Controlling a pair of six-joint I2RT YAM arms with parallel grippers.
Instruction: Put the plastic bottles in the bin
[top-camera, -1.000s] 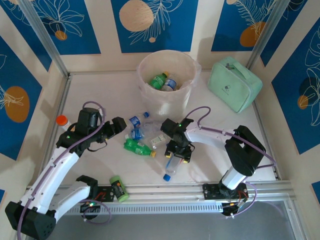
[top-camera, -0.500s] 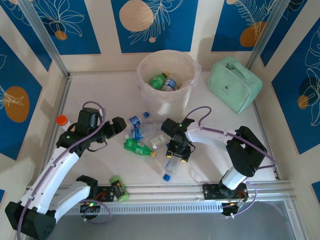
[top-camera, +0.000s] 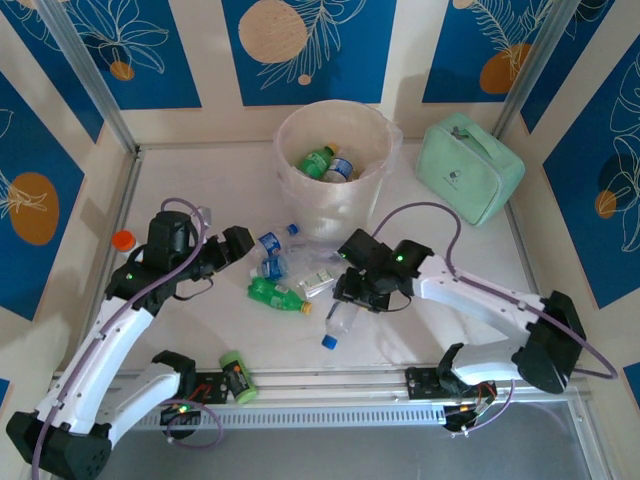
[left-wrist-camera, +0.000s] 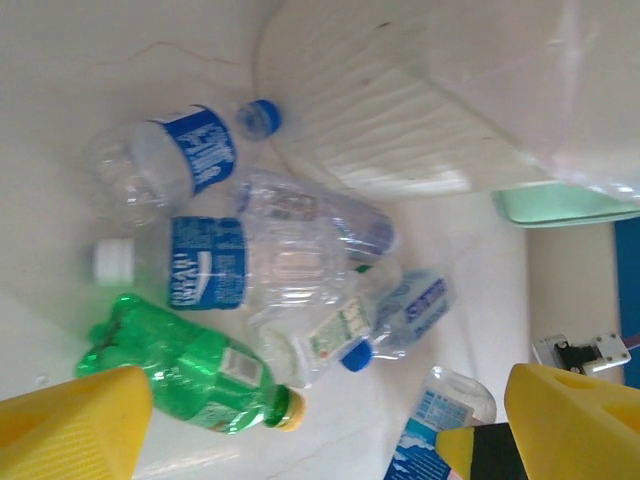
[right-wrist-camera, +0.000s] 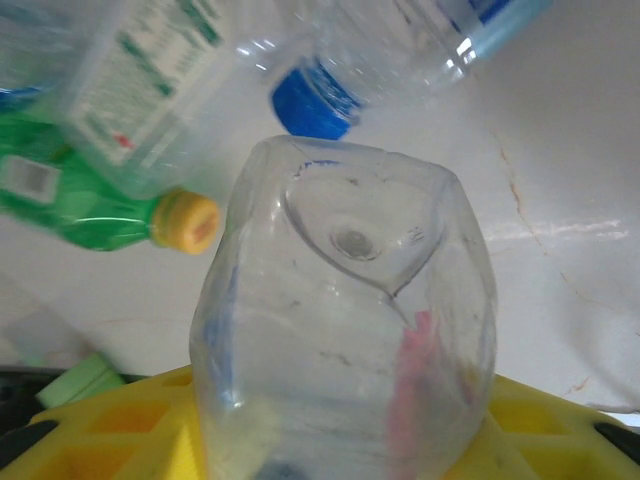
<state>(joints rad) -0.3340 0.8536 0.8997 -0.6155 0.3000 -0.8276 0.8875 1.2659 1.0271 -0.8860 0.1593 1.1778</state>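
The right gripper (top-camera: 352, 297) has clamped onto a clear bottle (top-camera: 338, 322) and its arm has swung out wide, so the pick-up looks under way. The bin (top-camera: 283, 140) waits just beyond the loose bottles (top-camera: 280, 268). The left gripper (top-camera: 236, 246) hovers spread open beside them.

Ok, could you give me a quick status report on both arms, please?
Left gripper open over the bottle pile. Right gripper shut on a clear bottle. Bin beyond the pile, bottles already inside.

White arms (top-camera: 105, 350), black joints (top-camera: 170, 235), purple cables (top-camera: 418, 206)
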